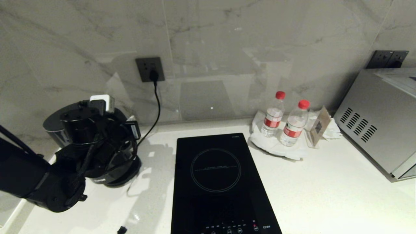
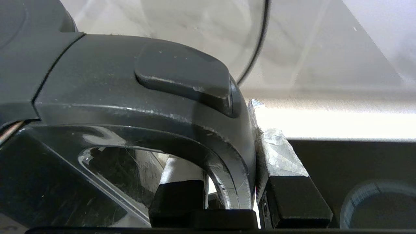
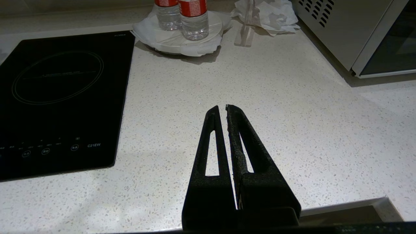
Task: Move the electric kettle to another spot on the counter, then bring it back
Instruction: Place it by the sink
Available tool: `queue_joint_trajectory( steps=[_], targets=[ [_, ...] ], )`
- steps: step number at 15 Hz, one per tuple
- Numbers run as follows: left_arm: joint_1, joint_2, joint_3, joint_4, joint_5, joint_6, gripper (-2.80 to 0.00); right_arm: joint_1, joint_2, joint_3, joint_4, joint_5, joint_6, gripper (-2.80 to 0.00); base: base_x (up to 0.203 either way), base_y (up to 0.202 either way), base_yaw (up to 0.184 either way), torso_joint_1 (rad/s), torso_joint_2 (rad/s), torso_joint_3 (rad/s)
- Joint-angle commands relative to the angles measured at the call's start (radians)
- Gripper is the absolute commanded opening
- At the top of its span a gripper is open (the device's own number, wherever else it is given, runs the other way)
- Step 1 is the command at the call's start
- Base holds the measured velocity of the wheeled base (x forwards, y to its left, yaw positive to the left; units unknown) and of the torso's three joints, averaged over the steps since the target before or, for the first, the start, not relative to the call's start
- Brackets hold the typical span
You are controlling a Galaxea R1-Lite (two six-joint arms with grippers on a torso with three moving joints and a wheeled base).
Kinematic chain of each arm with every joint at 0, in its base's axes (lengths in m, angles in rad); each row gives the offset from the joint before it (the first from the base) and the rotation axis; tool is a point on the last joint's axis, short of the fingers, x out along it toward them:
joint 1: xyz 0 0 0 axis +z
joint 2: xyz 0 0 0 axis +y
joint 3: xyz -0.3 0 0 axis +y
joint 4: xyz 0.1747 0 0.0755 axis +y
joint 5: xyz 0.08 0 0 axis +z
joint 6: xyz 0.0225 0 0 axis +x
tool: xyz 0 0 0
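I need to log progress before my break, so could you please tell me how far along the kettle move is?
Done: the left pincer is shut on the electric kettle, its fingers either side of the loop handle. In hand: the kettle sits at the left end of the counter, beside the induction hob; whether it is lifted cannot be told. Which leg this is cannot be told either. The right pincer is shut, idle.

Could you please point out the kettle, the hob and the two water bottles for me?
kettle (image 2: 130, 97): left wrist view, on the top of its handle.
hob (image 1: 214, 169): head view, inside the cooking ring.
water bottles (image 1: 294, 125): head view, on the nearer bottle's label.
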Motion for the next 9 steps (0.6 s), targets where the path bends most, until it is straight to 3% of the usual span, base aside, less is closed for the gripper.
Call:
queue_joint_trajectory(
  steps=[1, 4, 9],
  targets=[
    [-0.004, -0.122, 0.058, 0.054, -0.009, -0.001, -2.8, 0.0, 0.0, 0.0, 0.0, 0.0, 0.0, -2.8, 0.0, 0.0, 0.0, 0.0, 0.0, 0.0],
    [-0.002, -0.194, 0.129, 0.083, -0.018, -0.002, -2.8, 0.0, 0.0, 0.0, 0.0, 0.0, 0.0, -2.8, 0.0, 0.0, 0.0, 0.0, 0.0, 0.0],
    [0.001, -0.235, 0.151, 0.087, -0.043, -0.002, -2.8, 0.0, 0.0, 0.0, 0.0, 0.0, 0.0, -2.8, 0.0, 0.0, 0.0, 0.0, 0.0, 0.0]
  ],
)
